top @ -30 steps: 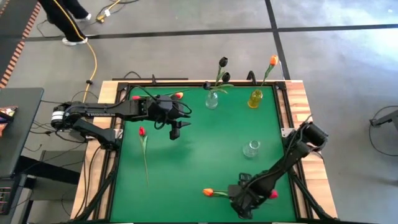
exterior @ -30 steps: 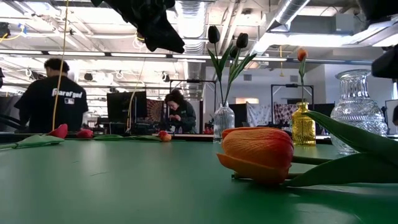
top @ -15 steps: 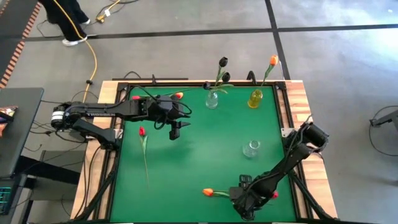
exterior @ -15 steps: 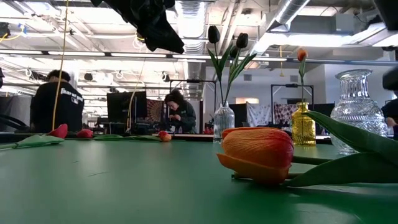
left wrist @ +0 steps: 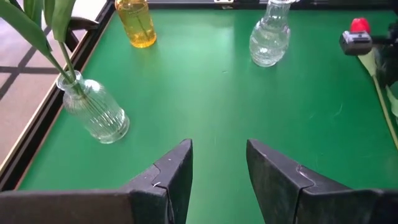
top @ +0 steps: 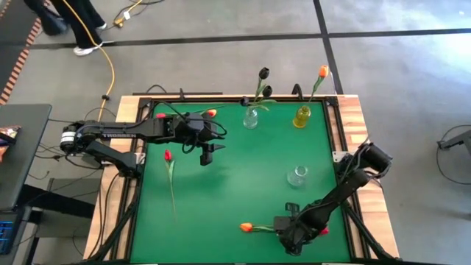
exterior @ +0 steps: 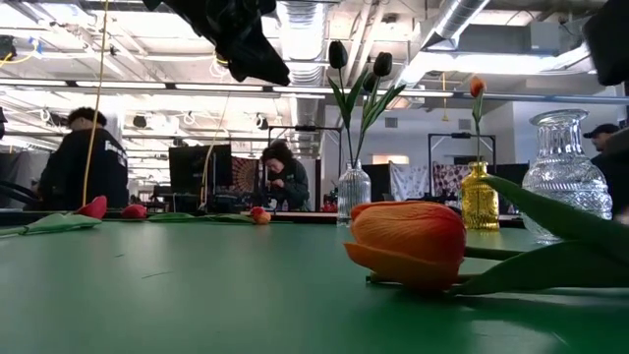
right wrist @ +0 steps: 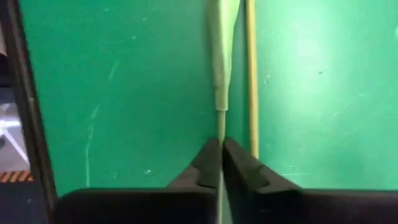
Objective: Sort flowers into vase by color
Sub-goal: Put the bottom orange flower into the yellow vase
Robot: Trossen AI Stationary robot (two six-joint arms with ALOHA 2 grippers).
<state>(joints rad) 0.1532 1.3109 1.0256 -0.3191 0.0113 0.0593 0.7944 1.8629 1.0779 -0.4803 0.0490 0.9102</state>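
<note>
Between the earlier frames and this one, the right hand [right wrist: 220,163] went from wide open to pinched shut on the thin green stem [right wrist: 219,93] of a tulip lying flat near the surface's near edge, toward its right corner; a second, paler stem [right wrist: 251,81] lay just beside it. Seen from above, that hand [top: 288,234] sat between an orange tulip [top: 246,227] and a red head [top: 323,231]. At the far edge, a ribbed vase [top: 251,118] held three near-black tulips [top: 263,73], and a yellow vase [top: 302,116] held an orange one [top: 323,71]. An unfilled clear vase [top: 297,176] stood right of centre. The left hand [top: 207,156] hung above the surface's left half, fingers [left wrist: 171,174] parted and holding nothing. A red tulip [top: 168,155] lay near the left edge, with two more reds [top: 211,112] by the far left corner.
</note>
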